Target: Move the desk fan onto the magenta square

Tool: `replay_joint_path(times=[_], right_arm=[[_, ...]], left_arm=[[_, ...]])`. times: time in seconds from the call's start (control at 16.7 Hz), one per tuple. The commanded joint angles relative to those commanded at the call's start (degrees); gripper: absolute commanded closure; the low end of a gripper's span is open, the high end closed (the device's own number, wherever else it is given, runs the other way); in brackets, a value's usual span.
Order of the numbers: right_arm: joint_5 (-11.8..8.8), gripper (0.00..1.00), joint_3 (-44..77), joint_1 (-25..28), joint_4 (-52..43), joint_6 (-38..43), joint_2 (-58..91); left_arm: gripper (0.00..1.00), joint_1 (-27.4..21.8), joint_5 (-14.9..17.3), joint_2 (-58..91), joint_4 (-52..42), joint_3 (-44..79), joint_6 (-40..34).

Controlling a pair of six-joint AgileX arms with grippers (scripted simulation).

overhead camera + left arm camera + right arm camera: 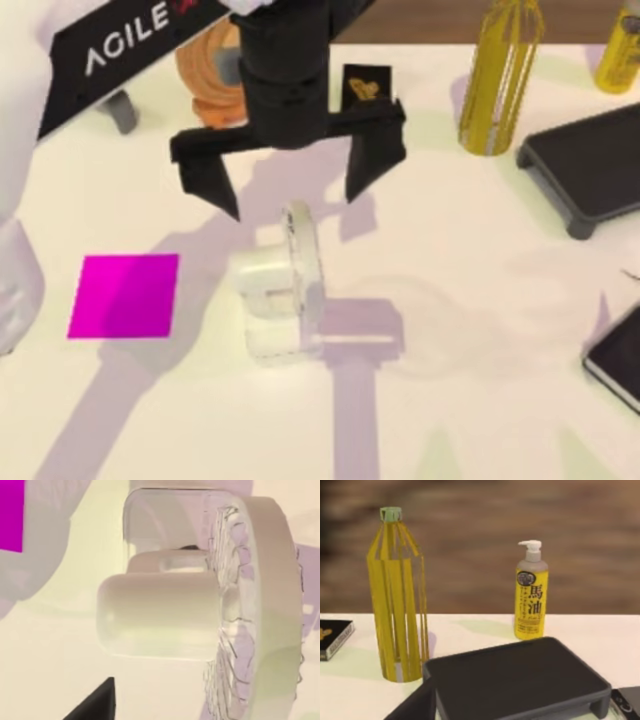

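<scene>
At the top view's left the magenta square (125, 296) lies bare on the table (480, 400), and just to its right, near but apart from it, stands the desk fan (280, 295), not yet moved. My left gripper (290, 190) hangs spread wide just behind the fan, gripping nothing; the fan looks light, thin-walled and slick, its wire cage (265, 605) likely fragile, so I judge the blocky motor housing (160, 615) the safer hold. Farther right stand a yellow bottle (500, 75) and dark tray (590, 165); my right arm stays parked, fingers indeterminable.
</scene>
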Motion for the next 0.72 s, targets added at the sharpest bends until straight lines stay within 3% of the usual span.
replay_joint_path(times=[0.36,0.66,0.72], right_arm=[[0.00,0.00,0.00,0.00,0.00,0.00,0.00],[0.00,0.00,0.00,0.00,0.00,0.00,0.00],[0.00,0.00,0.00,0.00,0.00,0.00,0.00]], left_arm=[[0.00,-0.09,-0.01,-0.95,9.63,-10.79,-0.05],[0.00,-0.12,-0.01,-1.03,11.00,-12.17,-0.08],[0.08,-0.12,-0.01,-1.03,11.00,-12.17,-0.08]])
